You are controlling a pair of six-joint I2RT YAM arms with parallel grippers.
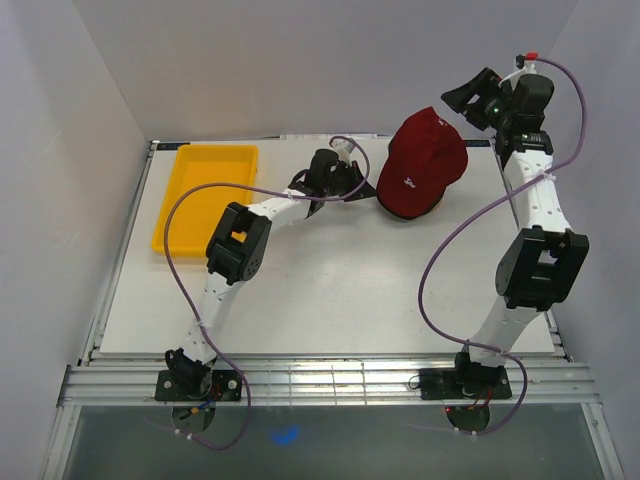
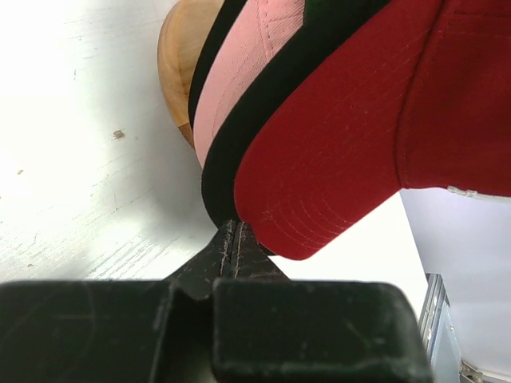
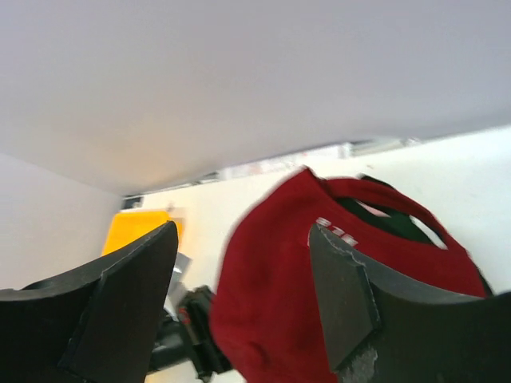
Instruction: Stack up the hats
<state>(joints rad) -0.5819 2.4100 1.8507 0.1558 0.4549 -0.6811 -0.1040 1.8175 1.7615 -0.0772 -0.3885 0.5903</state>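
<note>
All three caps sit nested on the wooden stand (image 2: 180,56), right of centre near the back of the worktop (image 1: 330,290): red cap (image 1: 425,165) over black cap (image 2: 263,120) over pink cap (image 2: 247,64). My left fingers (image 2: 217,257) are clenched on one of the brims, probably to line them up. My right fingers (image 3: 343,295) hang released above.

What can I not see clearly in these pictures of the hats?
- Top view: the red hat covers the pink hat and most of the dark hat.
- Left wrist view: left claw shut at the dark hat's brim; how much of it is pinched, unclear.
- Right wrist view: blur smears the red hat's logo.
- Left wrist view: brims hide most of the wooden stand.
</note>
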